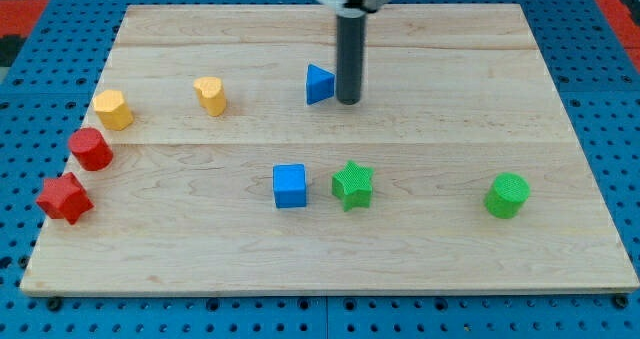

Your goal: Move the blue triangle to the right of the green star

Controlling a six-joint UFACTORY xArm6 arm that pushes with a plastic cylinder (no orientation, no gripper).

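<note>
Blue triangle [319, 84] at far centre of bench [420, 249], my tip [348, 101] just right of it, green star [352, 185] nearer, blue cube [290, 186] left of star, no jaws on this rod.

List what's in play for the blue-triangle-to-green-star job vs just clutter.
In play: blue triangle; green star; my tip, just at the triangle's right.

Clutter: blue cube; green cylinder; two yellow blocks; two red blocks.
</note>
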